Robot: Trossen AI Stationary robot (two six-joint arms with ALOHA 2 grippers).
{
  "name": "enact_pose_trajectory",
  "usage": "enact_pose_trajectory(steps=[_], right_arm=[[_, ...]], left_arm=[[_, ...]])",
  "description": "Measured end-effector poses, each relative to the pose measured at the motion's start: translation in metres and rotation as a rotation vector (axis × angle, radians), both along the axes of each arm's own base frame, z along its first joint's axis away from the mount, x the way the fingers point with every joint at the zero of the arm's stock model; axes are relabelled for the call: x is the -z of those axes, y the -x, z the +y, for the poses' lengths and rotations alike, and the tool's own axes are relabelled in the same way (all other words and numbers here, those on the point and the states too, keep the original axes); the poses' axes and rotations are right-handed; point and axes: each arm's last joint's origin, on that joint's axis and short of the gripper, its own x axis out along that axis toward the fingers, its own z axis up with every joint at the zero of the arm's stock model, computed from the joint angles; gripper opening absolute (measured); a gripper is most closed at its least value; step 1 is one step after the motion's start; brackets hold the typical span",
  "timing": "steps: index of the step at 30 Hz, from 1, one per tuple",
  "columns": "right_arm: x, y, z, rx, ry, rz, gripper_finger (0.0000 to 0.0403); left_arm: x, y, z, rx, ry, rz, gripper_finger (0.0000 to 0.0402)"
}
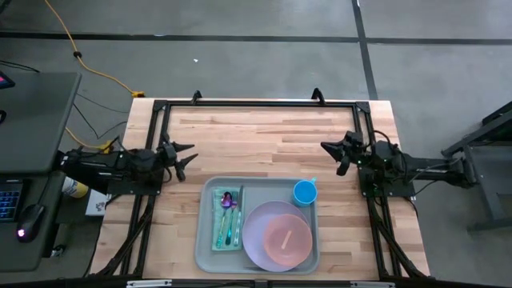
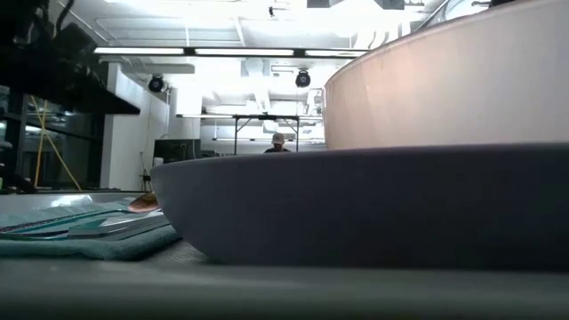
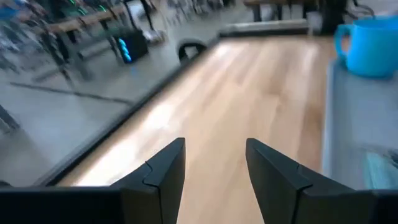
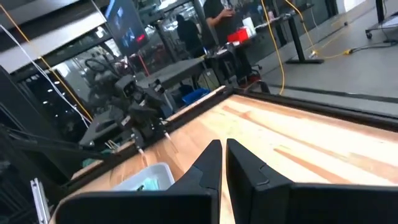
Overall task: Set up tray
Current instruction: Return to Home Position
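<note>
Now, the left pincer sits half open, the right pincer almost closed, both empty, clear of the tray.

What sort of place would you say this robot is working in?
Most likely a robotics lab or workshop: a bare concrete floor with a yellow cable trailing across it, a wooden workbench, and ceiling strip lights over an open hall of equipment.

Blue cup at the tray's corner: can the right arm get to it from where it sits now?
Probably yes. The blue cup stands in the tray's corner nearest the right end effector. Only bare tabletop lies between them, and the plate sits beyond the cup.
</note>
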Motion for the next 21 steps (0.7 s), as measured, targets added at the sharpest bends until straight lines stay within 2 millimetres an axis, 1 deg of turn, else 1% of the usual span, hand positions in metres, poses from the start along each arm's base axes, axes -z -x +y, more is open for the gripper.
enact_pose_trajectory(steps=[5, 7, 16, 21], right_arm=[[0.006, 0.0, 0.0, 0.0, -0.004, 0.034, 0.0], [0.007, 0.0, 0.0, 0.0, -0.006, 0.046, 0.0], [0.011, 0.0, 0.0, 0.007, -0.032, 0.085, 0.0], [0.014, 0.0, 0.0, 0.008, -0.028, 0.112, 0.0]], left_arm=[[0.002, 0.0, 0.0, 0.013, 0.0, 0.037, 0.02], [0.002, 0.0, 0.0, -0.01, -0.011, 0.042, 0.02], [0.002, 0.001, 0.001, -0.014, -0.097, 0.089, 0.02], [0.001, -0.001, 0.001, 0.012, -0.195, 0.107, 0.02]])
